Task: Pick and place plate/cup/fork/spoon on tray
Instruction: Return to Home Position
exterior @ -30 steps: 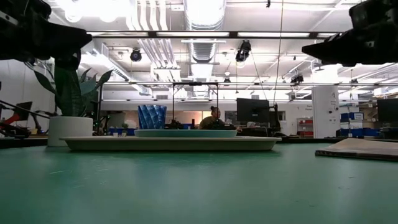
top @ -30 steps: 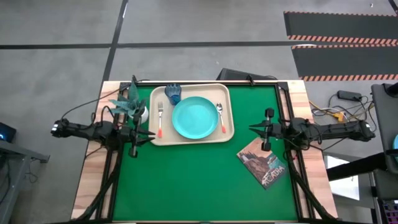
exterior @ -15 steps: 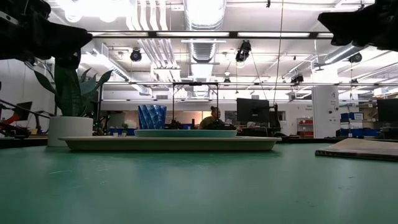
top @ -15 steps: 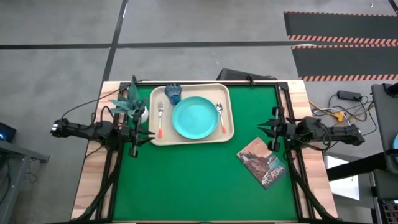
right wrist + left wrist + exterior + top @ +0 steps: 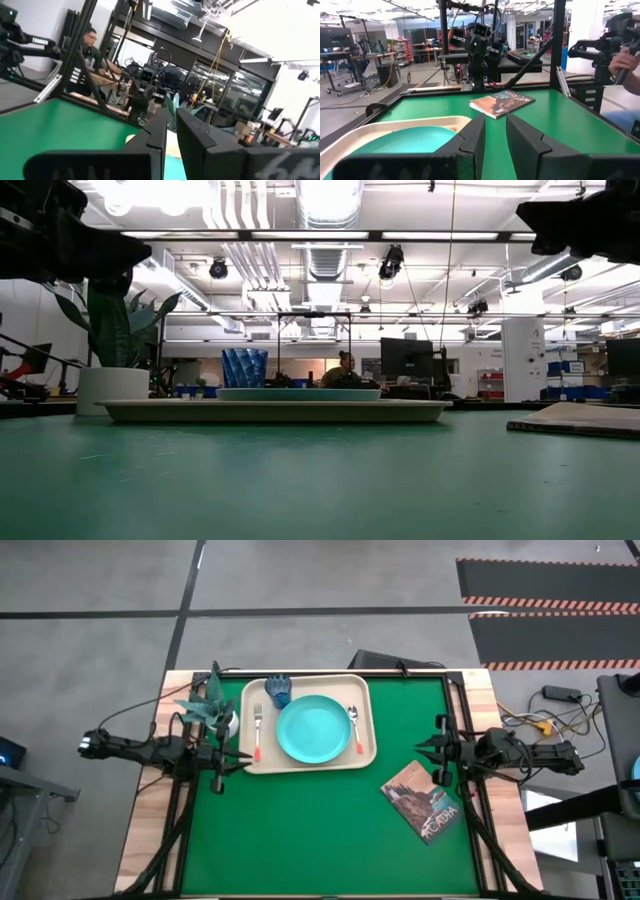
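The beige tray lies on the green table top at the far middle. In it rest the turquoise plate, the fork to the plate's left, the spoon to its right, and the blue cup upright in the tray's far left corner. My left gripper hovers level at the tray's near left corner, its fingers a little apart, nothing between them. My right gripper hovers by the table's right edge, pointing at the tray, fingers nearly together, holding nothing.
A white pot with a green plant stands just left of the tray, beside my left arm. A brown-covered book lies near my right gripper, toward the near right. In the left wrist view a person's hand shows beyond the table.
My right gripper has drawn back toward the table's right edge and tipped its fingers slightly upward. It holds nothing before or now. The tray and the things in it have not moved.
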You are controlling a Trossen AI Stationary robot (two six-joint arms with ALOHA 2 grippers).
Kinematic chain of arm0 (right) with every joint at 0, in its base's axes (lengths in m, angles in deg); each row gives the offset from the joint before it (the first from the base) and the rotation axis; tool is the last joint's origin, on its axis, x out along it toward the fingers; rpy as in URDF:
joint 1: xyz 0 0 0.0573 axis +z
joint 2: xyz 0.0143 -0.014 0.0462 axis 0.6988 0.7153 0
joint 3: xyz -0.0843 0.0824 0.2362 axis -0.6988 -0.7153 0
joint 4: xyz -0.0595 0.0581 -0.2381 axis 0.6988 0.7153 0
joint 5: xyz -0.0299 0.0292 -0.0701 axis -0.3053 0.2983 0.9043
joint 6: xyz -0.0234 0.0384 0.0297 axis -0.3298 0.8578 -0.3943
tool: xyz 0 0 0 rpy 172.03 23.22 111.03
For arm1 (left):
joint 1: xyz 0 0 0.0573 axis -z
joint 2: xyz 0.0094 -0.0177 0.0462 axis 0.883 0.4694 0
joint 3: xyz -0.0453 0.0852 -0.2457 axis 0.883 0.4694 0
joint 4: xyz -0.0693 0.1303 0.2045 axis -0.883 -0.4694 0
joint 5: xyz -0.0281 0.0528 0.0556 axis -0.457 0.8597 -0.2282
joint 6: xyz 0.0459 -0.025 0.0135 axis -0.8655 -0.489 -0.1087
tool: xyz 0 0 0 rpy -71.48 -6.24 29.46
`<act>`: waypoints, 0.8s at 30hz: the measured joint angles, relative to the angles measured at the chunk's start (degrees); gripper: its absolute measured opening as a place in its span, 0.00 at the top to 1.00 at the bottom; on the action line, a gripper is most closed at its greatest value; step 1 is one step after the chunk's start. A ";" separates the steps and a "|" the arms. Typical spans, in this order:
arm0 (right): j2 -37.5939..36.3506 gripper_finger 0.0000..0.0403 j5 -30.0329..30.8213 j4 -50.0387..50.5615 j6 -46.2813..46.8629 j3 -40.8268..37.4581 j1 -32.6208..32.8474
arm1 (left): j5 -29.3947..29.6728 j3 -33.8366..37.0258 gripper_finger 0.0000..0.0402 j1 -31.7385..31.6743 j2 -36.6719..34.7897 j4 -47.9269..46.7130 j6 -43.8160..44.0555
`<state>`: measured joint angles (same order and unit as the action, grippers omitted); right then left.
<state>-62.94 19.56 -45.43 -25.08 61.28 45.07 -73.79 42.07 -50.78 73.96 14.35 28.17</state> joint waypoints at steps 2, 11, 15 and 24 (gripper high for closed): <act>0.44 0.92 0.04 0.08 2.79 0.00 0.00 | 0.02 0.00 0.84 -0.02 0.50 0.03 0.00; 2.75 0.92 0.02 0.22 14.68 -0.02 0.00 | 0.00 0.02 0.84 0.00 2.84 0.00 0.00; 3.04 0.92 0.04 0.25 16.81 -0.02 0.00 | 0.00 0.02 0.84 0.00 3.93 0.01 0.00; 2.97 0.92 0.04 0.22 16.82 -0.02 0.00 | 0.00 0.02 0.84 0.00 6.31 0.01 0.00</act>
<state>-59.97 19.60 -45.22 -8.26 61.25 45.07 -73.79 42.09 -50.78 80.28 14.36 28.17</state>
